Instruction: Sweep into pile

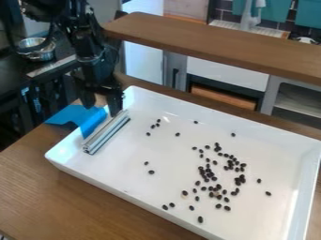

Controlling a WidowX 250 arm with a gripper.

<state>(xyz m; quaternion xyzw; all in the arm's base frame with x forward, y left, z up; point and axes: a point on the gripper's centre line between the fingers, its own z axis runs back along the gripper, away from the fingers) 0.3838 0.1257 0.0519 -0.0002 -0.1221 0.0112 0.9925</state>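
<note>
The gripper [102, 104] is held over the left edge of the white tray [141, 206], near its far left corner, its fingers spread apart. A grooved metal bar [106, 133] is laid inside along that edge, beside a bent blue sheet [93, 119]. Dark beans [209, 173] are scattered loosely across the tray, most thickly towards its right edge. The tray is supported by the wooden tabletop [63, 197].
</note>
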